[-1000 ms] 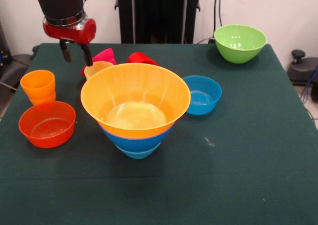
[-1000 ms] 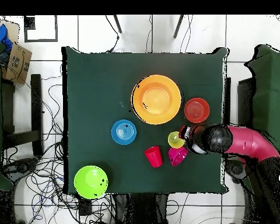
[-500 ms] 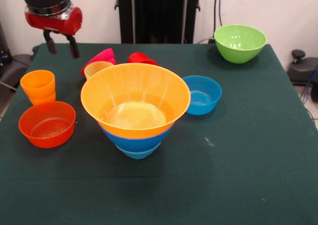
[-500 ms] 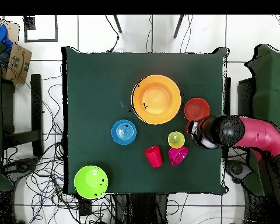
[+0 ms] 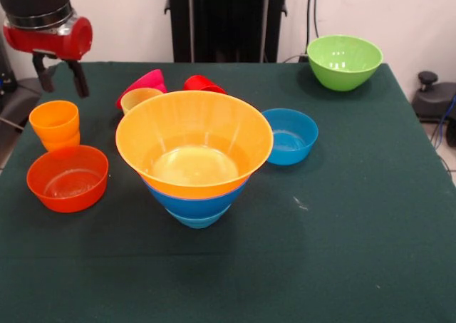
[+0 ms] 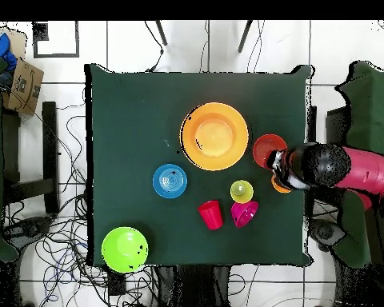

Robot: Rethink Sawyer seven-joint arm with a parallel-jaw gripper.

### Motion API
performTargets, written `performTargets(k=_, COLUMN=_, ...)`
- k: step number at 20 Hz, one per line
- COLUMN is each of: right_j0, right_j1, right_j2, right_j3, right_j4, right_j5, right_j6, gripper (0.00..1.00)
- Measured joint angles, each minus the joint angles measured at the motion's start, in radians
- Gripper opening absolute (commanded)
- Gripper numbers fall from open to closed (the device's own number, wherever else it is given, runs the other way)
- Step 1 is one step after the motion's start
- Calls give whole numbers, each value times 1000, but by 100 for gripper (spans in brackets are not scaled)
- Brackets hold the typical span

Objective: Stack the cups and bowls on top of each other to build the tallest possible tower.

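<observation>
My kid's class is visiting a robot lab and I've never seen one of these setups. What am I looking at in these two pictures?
It is one red and black robot arm working at a table covered in dark green cloth. One picture is taken from across the table, facing the robot; the other looks straight down from above, with the robot's base at the right.

The grasping part, the tool, hangs open and empty above the orange-yellow cup; from above the arm hides most of that cup.

In the middle stands the tower: a wide yellow-orange bowl nested on a blue bowl on a smaller light-blue one. Around it lie a shallow orange bowl, a small blue bowl, a lime green bowl in a far corner, a yellow cup, a red cup and a magenta cup, tipped on its side.
</observation>
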Motion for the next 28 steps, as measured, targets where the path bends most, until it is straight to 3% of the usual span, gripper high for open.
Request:
performTargets(k=11, right_j0=8, right_j1=100, right_j2=15, right_j3=-58, right_j4=0, right_j5=-2, right_j6=0, gripper=100)
performTargets(k=20, right_j0=16, right_j1=133, right_j2=15, right_j3=-58, right_j4=-4, right_j5=-38, right_j6=0, gripper=100)
performTargets(k=28, right_j0=12, right_j1=135, right_j2=15, right_j3=-53, right_j4=-51, right_j5=-59, right_j6=0, gripper=100)
